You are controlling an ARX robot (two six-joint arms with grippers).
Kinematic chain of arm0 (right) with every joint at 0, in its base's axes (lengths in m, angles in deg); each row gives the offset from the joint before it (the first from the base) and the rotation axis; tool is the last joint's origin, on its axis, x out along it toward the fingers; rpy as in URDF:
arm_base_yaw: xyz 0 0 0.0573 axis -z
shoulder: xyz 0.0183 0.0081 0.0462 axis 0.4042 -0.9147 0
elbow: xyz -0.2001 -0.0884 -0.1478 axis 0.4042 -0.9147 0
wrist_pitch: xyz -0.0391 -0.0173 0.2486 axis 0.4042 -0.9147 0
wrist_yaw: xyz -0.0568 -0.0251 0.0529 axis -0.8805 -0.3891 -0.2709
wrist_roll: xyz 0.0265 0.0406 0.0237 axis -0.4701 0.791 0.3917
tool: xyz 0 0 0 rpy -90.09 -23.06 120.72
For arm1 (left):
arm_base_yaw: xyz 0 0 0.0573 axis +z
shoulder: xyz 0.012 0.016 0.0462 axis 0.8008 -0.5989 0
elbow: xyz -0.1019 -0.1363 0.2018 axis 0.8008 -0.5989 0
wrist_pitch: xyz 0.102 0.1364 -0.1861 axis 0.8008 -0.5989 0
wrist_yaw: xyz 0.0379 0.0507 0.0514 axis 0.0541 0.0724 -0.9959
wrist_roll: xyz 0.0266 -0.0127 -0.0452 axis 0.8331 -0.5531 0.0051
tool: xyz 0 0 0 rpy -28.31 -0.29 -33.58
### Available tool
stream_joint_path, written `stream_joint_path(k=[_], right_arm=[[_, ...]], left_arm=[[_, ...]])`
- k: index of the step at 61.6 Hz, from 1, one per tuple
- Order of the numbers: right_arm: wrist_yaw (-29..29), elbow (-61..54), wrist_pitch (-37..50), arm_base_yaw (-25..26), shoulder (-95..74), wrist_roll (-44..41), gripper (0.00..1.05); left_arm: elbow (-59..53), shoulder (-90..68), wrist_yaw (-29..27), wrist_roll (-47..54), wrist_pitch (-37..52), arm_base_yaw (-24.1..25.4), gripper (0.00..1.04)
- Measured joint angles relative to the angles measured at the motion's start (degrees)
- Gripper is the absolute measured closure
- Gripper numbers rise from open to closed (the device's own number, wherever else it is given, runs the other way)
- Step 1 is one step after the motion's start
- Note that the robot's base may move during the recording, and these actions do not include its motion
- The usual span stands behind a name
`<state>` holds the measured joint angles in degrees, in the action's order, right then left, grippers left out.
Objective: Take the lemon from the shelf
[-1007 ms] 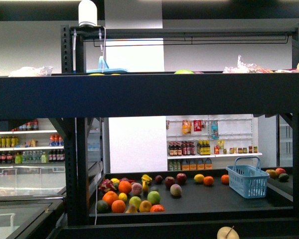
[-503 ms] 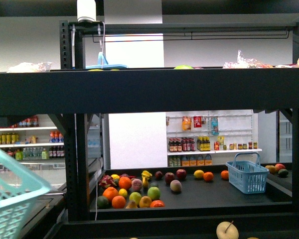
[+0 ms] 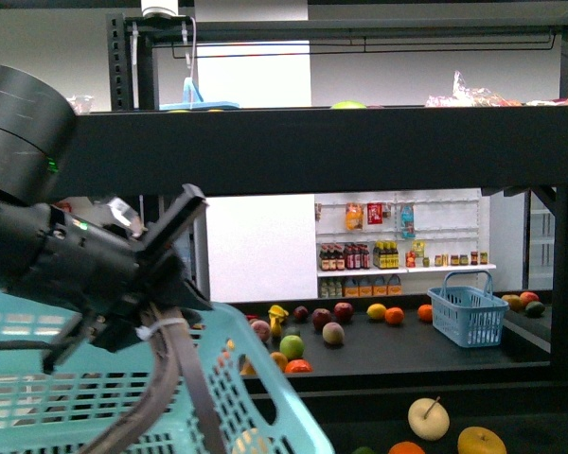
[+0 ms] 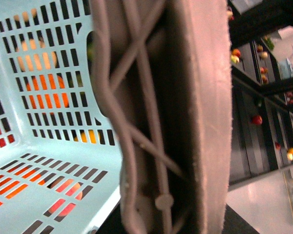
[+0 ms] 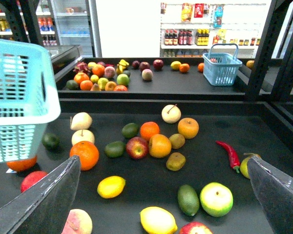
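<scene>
The lemon (image 5: 158,220), a pale-yellow oval, lies on the shelf's dark lower deck (image 5: 205,146) in the right wrist view. A smaller, deeper yellow oval fruit (image 5: 111,186) sits to one side of it. My right gripper (image 5: 162,162) hangs open above the deck, its grey fingers (image 5: 39,200) wide apart and empty, with both yellow fruits between them. My left gripper (image 3: 170,322) is shut on the light-blue basket (image 3: 76,397), held up at the front view's lower left. The left wrist view shows the basket wall (image 4: 39,122) behind its brown handle.
Oranges, apples, green fruits and a red chilli (image 5: 229,152) are scattered over the deck around the lemon. A small blue basket (image 5: 221,68) and more fruit sit on the far deck. Black uprights (image 5: 268,48) stand at the deck's side. The upper deck's front lip (image 3: 312,147) spans the front view.
My left arm has swung up with the basket and now fills the lower left of the front view. The view has dropped slightly, showing more fruit on the near deck.
</scene>
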<state>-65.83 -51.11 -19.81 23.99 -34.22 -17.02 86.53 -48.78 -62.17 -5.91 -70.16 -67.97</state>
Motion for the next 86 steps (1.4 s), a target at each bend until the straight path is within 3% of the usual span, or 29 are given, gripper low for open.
stream_joint_path(k=[14,33,34,36,40,52,60,68,77,86], right_arm=[[0.0,0.0,0.0,0.0,0.0,0.0,0.02],[0.0,0.0,0.0,0.0,0.0,0.0,0.02],[-2.9,0.5,-2.1,-0.7,-1.2,1.2,0.02],[-8.3,3.8,-9.3,-1.7,-6.8,5.6,0.02],[-6.0,7.2,-12.3,0.5,-17.5,10.2,0.02],[3.7,17.9,-0.9,9.3,-49.7,12.1,0.02],[4.8,27.7,0.7,11.8,-71.2,13.4,0.02],[2.8,36.4,-0.6,10.5,-90.7,16.2,0.02],[0.1,44.5,5.2,8.2,-104.4,11.9,0.02],[3.6,50.1,10.3,7.4,-113.5,-0.4,0.02]], left_arm=[[3.1,-5.1,2.5,0.7,1.1,-5.9,0.91],[6.9,-7.6,2.4,2.3,1.9,-8.9,0.91],[6.9,-7.6,2.5,2.4,1.9,-9.0,0.91],[6.9,-7.6,2.5,2.4,1.9,-9.2,0.91],[6.9,-7.6,2.6,2.3,1.9,-9.2,0.91],[6.9,-7.6,2.4,2.5,1.9,-9.3,0.91],[6.9,-7.6,2.4,2.6,1.9,-9.3,0.91],[6.9,-7.6,2.4,2.6,1.9,-9.3,0.91],[6.9,-7.6,2.5,2.7,1.9,-9.4,0.91],[6.9,-7.6,2.4,2.7,1.9,-9.3,0.91]])
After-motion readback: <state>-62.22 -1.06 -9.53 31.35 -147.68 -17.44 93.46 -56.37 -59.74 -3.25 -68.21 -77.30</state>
